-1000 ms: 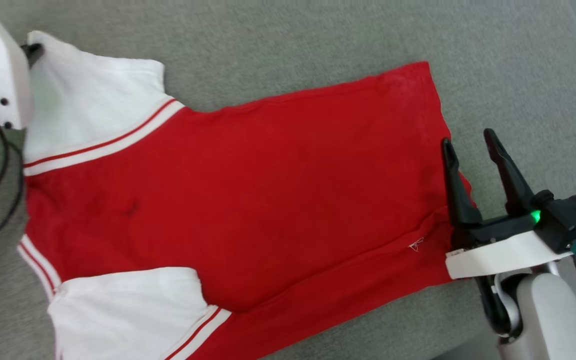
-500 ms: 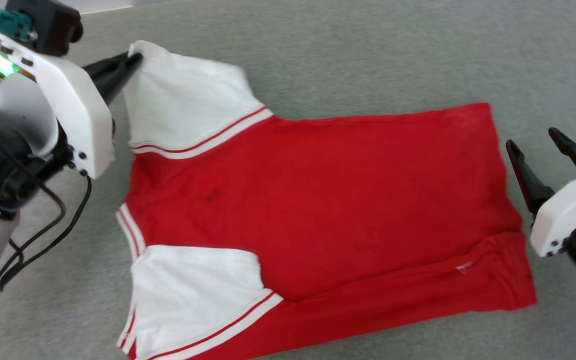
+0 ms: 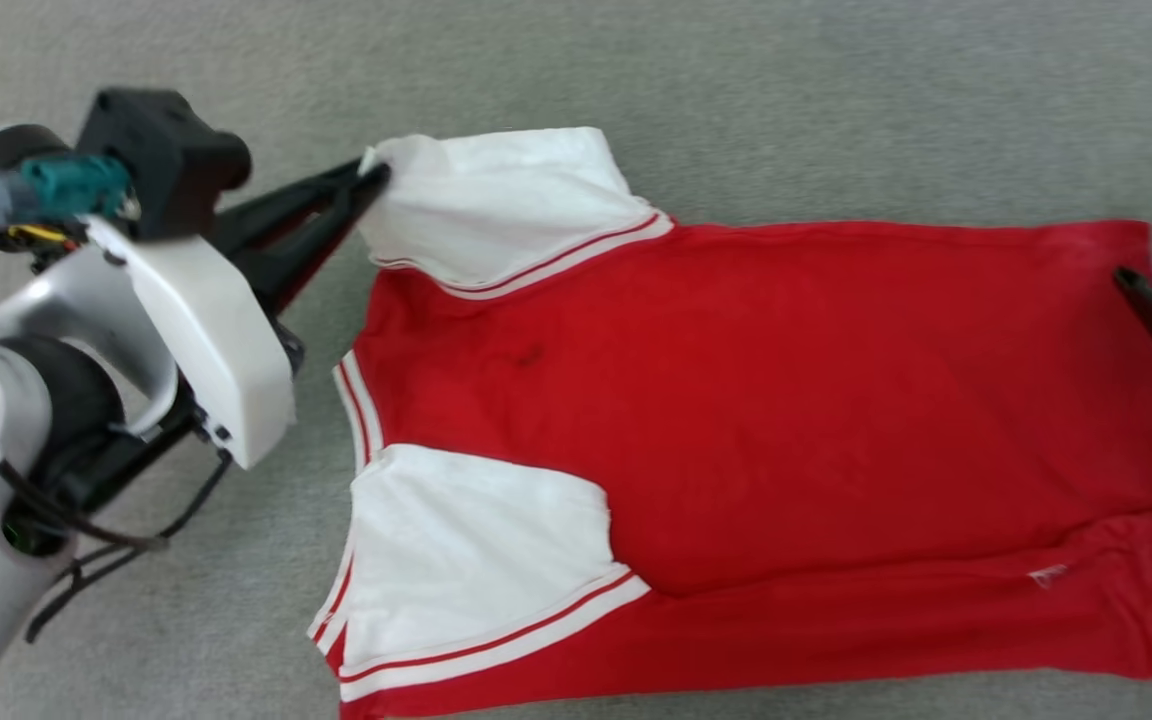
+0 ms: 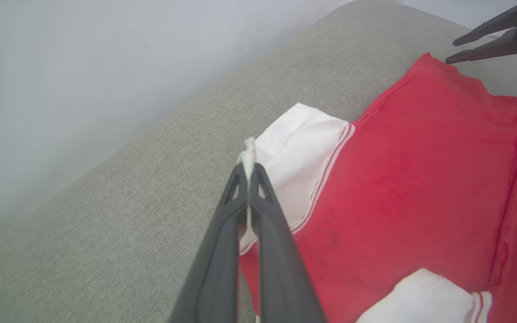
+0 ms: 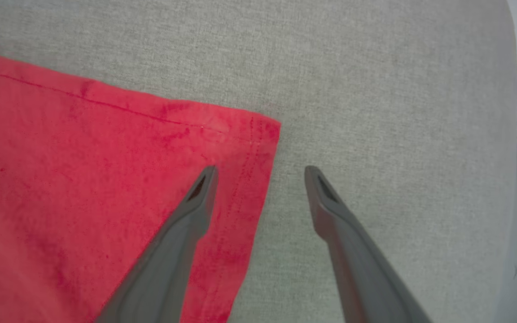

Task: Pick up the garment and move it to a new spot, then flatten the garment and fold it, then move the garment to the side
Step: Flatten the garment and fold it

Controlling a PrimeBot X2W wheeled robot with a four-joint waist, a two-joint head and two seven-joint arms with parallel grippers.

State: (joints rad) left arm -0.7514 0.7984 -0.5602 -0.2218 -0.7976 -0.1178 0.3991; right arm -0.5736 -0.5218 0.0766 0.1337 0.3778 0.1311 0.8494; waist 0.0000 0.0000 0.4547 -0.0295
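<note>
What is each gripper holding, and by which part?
Left gripper: shut on the red jersey-style T-shirt with white sleeves, pinching the far white sleeve at its outer edge. Right gripper: open at the red hem corner, holding nothing.

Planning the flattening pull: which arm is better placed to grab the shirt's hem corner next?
Right. The right gripper is open, with its fingers on either side of the hem edge of the garment, near the corner. The left gripper is shut on the white sleeve at the opposite end.

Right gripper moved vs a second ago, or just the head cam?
Yes. Against the red T-shirt, the right gripper has shifted from beside the small white tag toward the far hem corner. The view swung too.
</note>
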